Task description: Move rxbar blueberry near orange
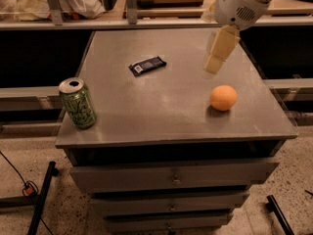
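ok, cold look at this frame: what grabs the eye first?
The orange pops first, bright against the grey tabletop, toward its front right. Just behind it, the pale gripper hangs over the right side of the top, holding nothing. Next come the dark rxbar blueberry, lying flat toward the back middle, and a green can upright at the front left corner.

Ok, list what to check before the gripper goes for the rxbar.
1. The rxbar blueberry lies flat and uncovered on the table: ok.
2. The gripper is over the bar: not ok; it hangs to the right of it, behind the orange.
3. Nothing stands between gripper and bar: ok.
4. The green can is out of the way, at the front left corner: ok.
5. There is room beside the orange for the bar: ok.
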Tool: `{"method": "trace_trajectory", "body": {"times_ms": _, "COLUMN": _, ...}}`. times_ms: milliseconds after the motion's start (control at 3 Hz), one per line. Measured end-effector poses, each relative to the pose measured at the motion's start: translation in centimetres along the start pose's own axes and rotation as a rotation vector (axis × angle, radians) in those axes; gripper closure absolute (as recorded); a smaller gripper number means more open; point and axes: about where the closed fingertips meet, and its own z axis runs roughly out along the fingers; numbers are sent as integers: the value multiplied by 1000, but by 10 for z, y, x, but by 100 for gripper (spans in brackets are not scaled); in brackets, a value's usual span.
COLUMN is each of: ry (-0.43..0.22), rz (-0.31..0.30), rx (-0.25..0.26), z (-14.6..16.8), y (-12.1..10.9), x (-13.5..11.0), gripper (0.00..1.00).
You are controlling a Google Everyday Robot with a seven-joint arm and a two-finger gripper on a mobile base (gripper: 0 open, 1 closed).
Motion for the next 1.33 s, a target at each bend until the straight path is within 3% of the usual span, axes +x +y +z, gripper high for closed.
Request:
{"method": "trace_trajectory", "body": {"times_ms": 667, "ry": -79, "rz": 1, "rx": 43, "z": 46, "y": -59, "x": -21, "gripper": 0}}
{"method": "trace_trajectory", "body": {"times_ms": 1000, "ry": -100, "rz": 28, "rx": 31, "z": 74, "y": -80, "x": -24, "gripper": 0}}
{"method": "trace_trajectory", "body": {"times_ms": 1333, "ry": -107, "rz": 105, "rx": 18, "z": 103, "y": -96, "x": -22, "gripper": 0}}
